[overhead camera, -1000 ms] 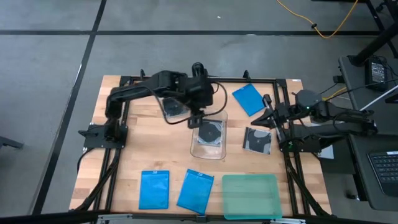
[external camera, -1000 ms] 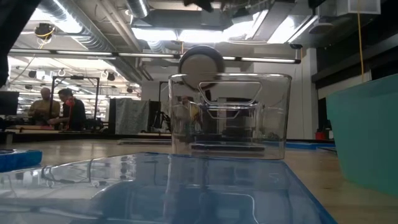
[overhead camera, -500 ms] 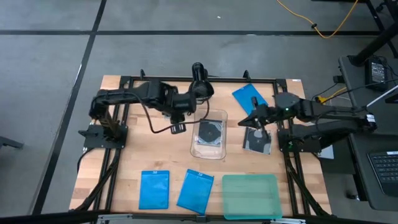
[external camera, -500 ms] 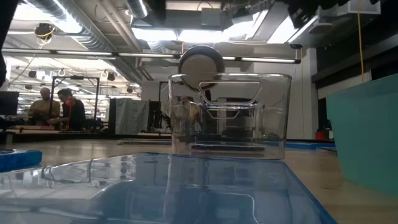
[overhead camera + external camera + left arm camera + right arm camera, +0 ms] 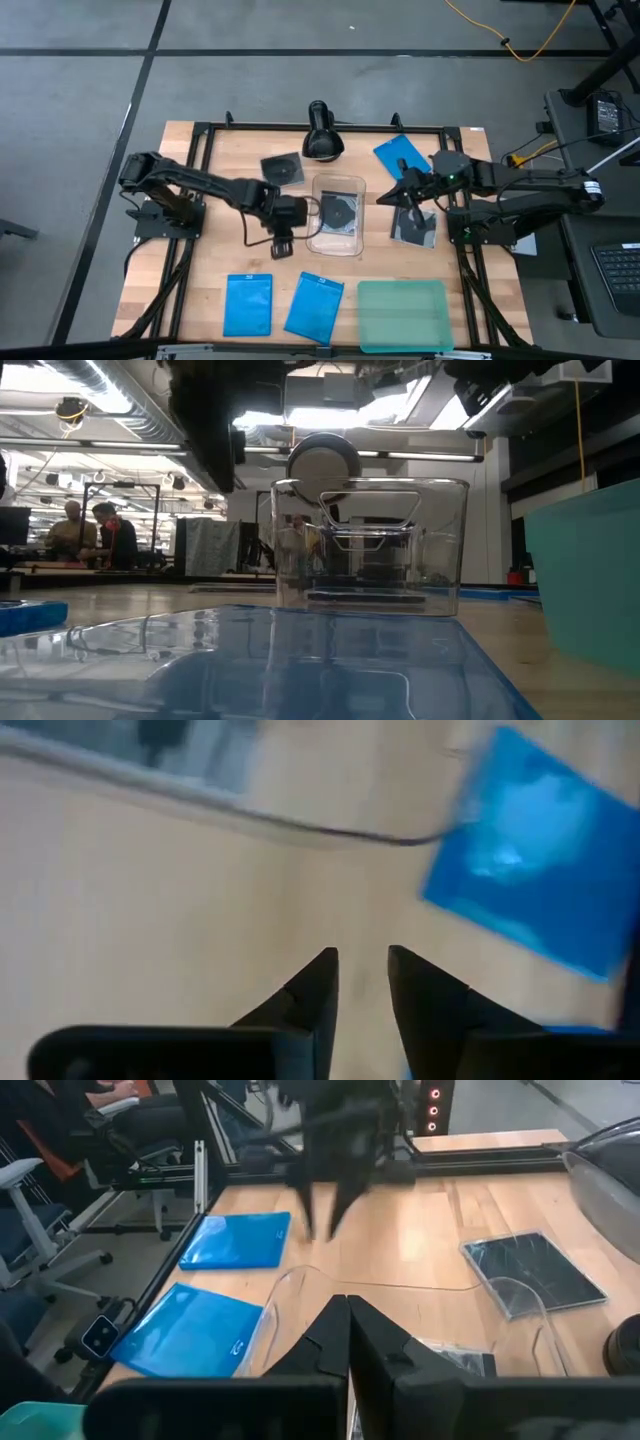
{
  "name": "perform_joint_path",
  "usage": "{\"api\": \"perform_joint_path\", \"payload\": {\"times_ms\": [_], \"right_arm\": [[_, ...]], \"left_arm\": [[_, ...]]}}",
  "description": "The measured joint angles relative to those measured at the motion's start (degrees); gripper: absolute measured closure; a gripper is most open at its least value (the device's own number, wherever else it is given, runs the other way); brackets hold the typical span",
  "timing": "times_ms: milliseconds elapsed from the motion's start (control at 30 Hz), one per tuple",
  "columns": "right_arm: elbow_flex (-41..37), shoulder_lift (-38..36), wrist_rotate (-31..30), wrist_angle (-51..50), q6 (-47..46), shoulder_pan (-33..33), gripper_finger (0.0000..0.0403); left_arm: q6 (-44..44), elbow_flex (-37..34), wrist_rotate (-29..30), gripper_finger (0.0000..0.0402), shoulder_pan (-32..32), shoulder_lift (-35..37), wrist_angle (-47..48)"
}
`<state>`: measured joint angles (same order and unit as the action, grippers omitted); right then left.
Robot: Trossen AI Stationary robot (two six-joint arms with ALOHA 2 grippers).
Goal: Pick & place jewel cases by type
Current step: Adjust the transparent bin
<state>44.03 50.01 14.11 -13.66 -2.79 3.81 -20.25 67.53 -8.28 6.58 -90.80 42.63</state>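
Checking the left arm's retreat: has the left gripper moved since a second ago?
Yes. In the high view the left gripper has left the spot over the clear tub's far left corner and now hangs beside the tub's left wall, nearer the blue cases.

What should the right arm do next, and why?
Probably open the right tool and lower it onto the loose black case right of the clear tub. The tool is shut and empty, hanging by that case, which lies outside the tub where the sorted black case already sits.
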Motion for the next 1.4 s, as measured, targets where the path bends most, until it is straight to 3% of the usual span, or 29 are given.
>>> {"api": "perform_joint_path", "payload": {"times_ms": [200,467,700,1133,1400], "right_arm": [[0.00,-0.01,0.04,0.41,0.04,0.00,0.0397],[0.00,-0.01,0.09,0.35,1.36,0.00,0.0397],[-0.04,-0.01,0.75,0.06,1.73,0.00,0.0397],[-0.04,-0.01,2.74,-1.60,2.39,0.02,0.0397],[-0.05,-0.01,4.20,-2.03,4.82,0.02,0.0397]], "left_arm": [[3.05,-3.55,-9.67,0.0350,-0.70,0.00,-8.07],[4.87,-3.69,-12.44,0.0397,0.17,-1.33,-14.60],[4.83,-3.72,-16.75,0.0399,-0.75,-6.82,-21.67],[4.66,-3.08,-17.37,0.0401,-7.63,-11.44,-34.27],[6.22,3.92,-16.52,0.0400,-10.43,-15.60,-32.39]]}}
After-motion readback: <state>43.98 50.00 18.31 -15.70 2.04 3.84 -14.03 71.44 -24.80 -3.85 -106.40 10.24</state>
